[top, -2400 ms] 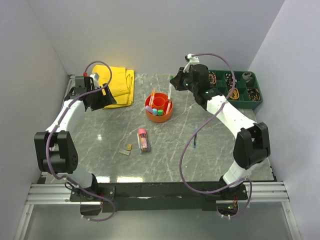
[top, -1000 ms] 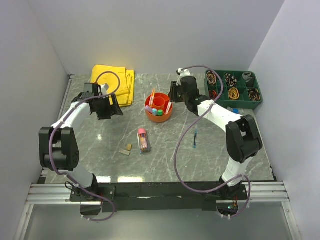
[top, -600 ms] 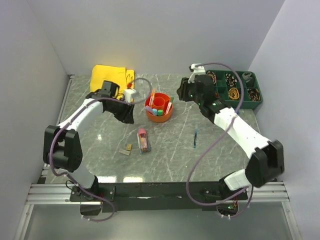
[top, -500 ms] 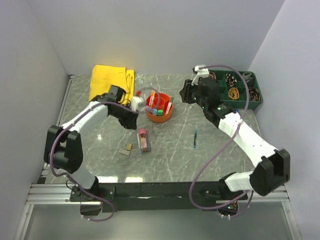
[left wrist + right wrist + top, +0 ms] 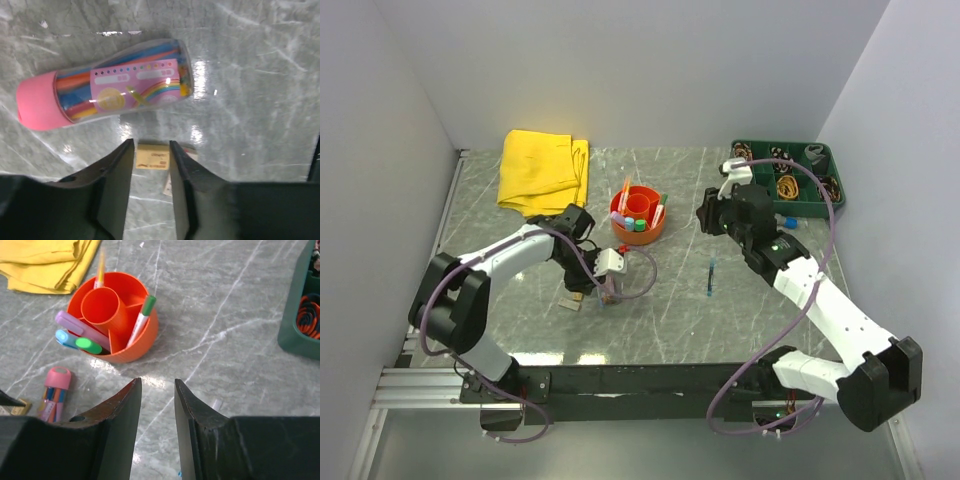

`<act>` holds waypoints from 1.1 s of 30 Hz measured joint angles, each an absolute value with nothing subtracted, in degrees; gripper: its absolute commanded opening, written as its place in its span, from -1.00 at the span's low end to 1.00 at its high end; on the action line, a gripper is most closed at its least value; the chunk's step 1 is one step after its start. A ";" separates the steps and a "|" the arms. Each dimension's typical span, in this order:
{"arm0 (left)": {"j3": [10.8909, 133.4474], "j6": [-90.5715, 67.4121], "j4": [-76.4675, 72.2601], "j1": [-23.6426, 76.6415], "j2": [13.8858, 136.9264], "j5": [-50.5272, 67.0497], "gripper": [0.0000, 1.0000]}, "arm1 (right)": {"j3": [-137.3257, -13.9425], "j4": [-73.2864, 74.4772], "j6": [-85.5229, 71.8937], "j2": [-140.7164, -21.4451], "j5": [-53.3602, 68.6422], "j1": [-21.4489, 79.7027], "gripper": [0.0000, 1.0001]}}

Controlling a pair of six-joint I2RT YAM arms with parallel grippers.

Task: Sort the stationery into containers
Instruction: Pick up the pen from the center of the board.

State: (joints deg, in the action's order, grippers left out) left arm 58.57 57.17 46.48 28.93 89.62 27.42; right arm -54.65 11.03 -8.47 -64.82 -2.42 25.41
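left gripper (image 5: 151,146) has swung over to near side of orange bowl (image 5: 142,345) | jaws hover above tan eraser (image 5: 152,157), no pinch yet tbh | right gripper (image 5: 157,385) half-open, empty | risk: shallow pinch, eraser slips

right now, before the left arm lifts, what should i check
1. Tan eraser sits between the left gripper jaws: not yet, it lies below them.
2. Jaws firmly clamped on the eraser: not yet.
3. Pink-capped tube clear of the fingers: ok, it lies apart, just beyond them.
4. Second small block won't get caught: cannot tell, partly hidden by a finger.
5. Orange organiser has room: ok, central cup looks empty.
6. Right gripper open and empty, off to the organiser's side: ok.
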 measured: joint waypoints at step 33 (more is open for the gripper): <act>65.28 87.77 57.76 32.23 98.96 30.24 0.12 | -49.04 10.31 -8.91 -61.08 -1.91 17.61 -0.19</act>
